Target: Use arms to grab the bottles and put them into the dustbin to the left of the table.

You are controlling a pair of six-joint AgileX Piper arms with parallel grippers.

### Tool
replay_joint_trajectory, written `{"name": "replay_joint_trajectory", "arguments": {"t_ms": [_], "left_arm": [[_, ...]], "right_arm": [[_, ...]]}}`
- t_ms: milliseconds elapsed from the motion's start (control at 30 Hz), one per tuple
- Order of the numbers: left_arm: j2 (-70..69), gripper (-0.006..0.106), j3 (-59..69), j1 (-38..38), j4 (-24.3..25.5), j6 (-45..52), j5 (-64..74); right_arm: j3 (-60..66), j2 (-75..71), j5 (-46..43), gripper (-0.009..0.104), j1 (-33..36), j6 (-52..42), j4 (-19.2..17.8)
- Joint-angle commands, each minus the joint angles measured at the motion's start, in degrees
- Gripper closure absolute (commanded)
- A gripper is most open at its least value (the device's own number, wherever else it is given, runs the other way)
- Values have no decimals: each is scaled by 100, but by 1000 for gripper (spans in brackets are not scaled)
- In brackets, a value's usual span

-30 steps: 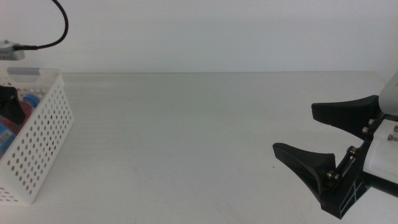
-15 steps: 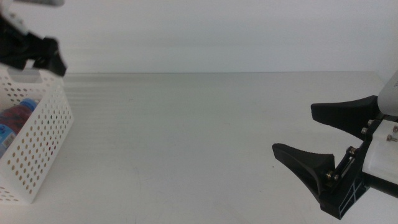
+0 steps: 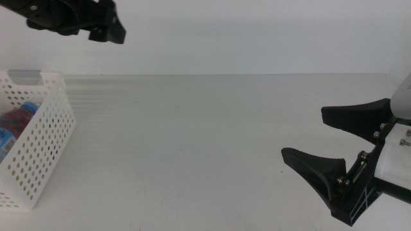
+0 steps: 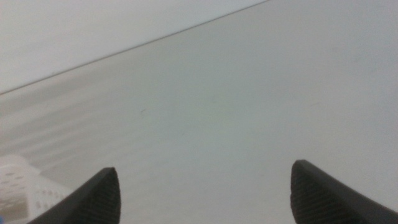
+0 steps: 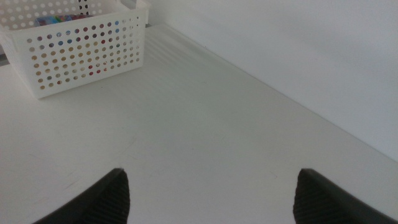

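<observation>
The broad white tabletop (image 3: 205, 141) looks smooth and matt, with only a dull sheen. The white rectangular basket with round-hole sides (image 3: 40, 151) (image 5: 87, 53) (image 4: 28, 186) appears to be thin moulded plastic, faintly glossy, and inside it a clear plastic bottle with a blue cap (image 3: 18, 119) shows. The right arm's black pointed gripper (image 3: 337, 144) is matt hard plastic fixed with small shiny metal screws, and the left arm's dark gripper (image 3: 106, 22) looks equally matt.
</observation>
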Motion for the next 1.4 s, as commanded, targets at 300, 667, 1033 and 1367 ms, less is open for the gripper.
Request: {"name": "replay_joint_trajectory", "arguments": {"t_ms": [300,667,1033,1367], "left_arm": [[-349,10,-156,-412,186,-317,-1056],[-366,10,-156,-412,21,-300,-1236],[-801,10,-156,-387,214,-286,-1363],[-2042,10,1321,-630,773,-491,-2963]], "right_arm": [[-162,-57,-402,19,10,-74,-72],[-162,-57,-402,19,10,-79,-72],[-162,-57,-402,19,10,-79,-72],[-162,-57,-402,19,10,-79,-72]]}}
